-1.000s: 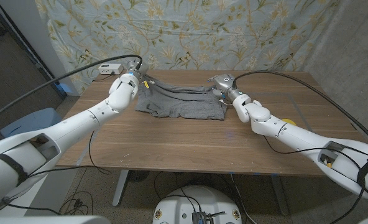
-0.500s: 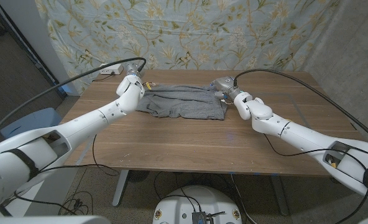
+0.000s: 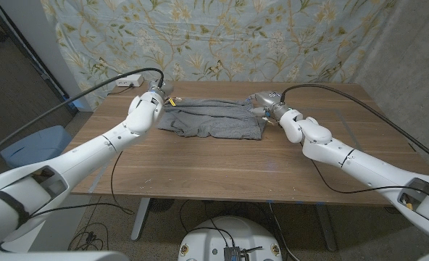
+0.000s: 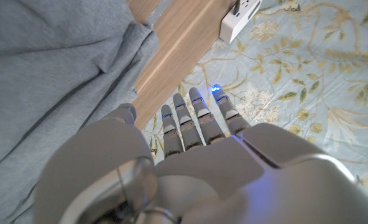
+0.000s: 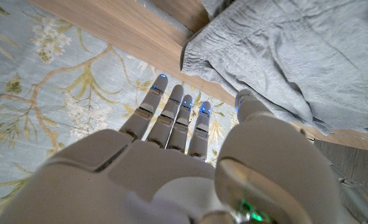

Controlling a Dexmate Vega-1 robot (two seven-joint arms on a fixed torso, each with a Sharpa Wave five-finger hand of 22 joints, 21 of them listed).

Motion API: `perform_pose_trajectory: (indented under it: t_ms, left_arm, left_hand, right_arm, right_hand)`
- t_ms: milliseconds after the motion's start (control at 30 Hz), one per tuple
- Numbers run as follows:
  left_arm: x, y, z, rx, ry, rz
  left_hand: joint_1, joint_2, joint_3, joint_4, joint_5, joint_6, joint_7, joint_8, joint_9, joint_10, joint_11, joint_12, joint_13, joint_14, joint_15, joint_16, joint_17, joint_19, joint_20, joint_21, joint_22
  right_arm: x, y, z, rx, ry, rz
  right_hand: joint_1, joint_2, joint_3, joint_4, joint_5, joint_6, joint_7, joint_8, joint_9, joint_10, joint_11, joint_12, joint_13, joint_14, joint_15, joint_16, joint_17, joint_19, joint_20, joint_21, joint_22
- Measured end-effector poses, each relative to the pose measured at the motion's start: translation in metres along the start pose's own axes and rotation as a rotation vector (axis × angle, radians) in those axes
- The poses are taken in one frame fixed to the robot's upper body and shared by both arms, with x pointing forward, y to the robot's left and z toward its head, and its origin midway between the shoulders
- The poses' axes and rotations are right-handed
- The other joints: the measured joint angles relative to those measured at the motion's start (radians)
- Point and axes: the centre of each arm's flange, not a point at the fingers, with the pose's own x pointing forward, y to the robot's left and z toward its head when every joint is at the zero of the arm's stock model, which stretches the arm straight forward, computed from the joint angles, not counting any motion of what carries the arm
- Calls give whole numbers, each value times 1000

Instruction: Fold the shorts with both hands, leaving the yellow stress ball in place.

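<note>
— Fingers first: how do they stand?

— Straight and side by side on both hands, grasping nothing. From the left wrist view the left hand's fingers [image 4: 196, 121] reach out past the table's far edge, over the flowered cloth, with small blue lights at the tips. The right hand's fingers [image 5: 171, 115] do the same on the other side. Both hands are released.

— And nearest the camera?

— Two smooth white arms come in from the bottom corners over a wooden table [image 3: 214, 170] with a brown, fine-grained top. The left hand [image 3: 156, 96] is at the left end of the shorts, the right hand [image 3: 261, 101] at the right end, each with a black cable running off its wrist.

— The shorts themselves?

— Grey shorts [image 3: 211, 119], soft jersey knit, lie spread across the far half of the table between the two hands, rumpled into long creases. Up close the fabric shows a gathered hem at the corner beside the right hand. Whether either hand touches the cloth I cannot tell.

— The yellow ball?

— I can't make one out.

— Farther back?

— A white power strip [image 3: 127, 80] sits at the table's far left corner. Behind everything hangs a pale blue curtain [image 3: 222, 36] printed with yellow-green leaves and small butterflies.
</note>
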Motion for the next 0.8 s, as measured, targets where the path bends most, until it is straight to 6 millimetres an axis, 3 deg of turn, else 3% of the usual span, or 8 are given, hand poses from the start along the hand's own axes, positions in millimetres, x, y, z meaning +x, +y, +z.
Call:
perform_pose_trajectory:
  t_ms: [267, 567, 700, 800]
  left_arm:
    - [-13, -10, 0, -186, -103, -34]
    - [-28, -18, 2, -329, -190, -58]
    - [-34, -21, 0, -376, -216, -69]
    - [-36, -24, 0, -398, -231, -79]
  left_hand:
    - [-41, -17, -19, 11, 0, -16, 14, -9, -5, -32, 16, -18, -7, -41, 6, -12, -13, -32, 15, -16, 0]
    - [-67, -30, -28, 3, 5, -49, 5, -16, -5, -72, 28, -33, -14, -92, 24, -26, -29, -43, 26, -28, -5]
    - [-72, -35, -32, 0, 5, -60, 5, -20, -5, -86, 30, -37, -14, -109, 30, -30, -34, -43, 26, -36, -5]
    - [-77, -40, -35, -3, 5, -71, 5, -20, -5, -95, 30, -37, -19, -119, 30, -30, -35, -48, 31, -36, -5]
  right_arm:
    - [-18, 5, 7, 97, -59, 59]
    - [-33, 10, 16, 151, -108, 101]
    - [-40, 13, 21, 160, -131, 120]
    - [-43, 15, 24, 158, -140, 126]
  right_hand:
    - [-54, -33, -35, 6, 0, -58, 5, -7, 0, -61, 8, -14, 0, -55, 5, -8, -6, -39, 10, -27, 0]
    - [-89, -69, -68, 0, 8, -104, 3, -11, 0, -100, 15, -18, 0, -89, 3, -15, -15, -64, 17, -47, 0]
    - [-91, -71, -78, -9, 12, -131, 0, -11, 0, -125, 7, -24, 0, -115, 4, -17, -20, -72, 22, -55, 0]
    - [-75, -86, -74, -30, 23, -155, 3, -11, 0, -161, 0, -28, 0, -144, 4, -22, -28, -82, 25, -63, 0]
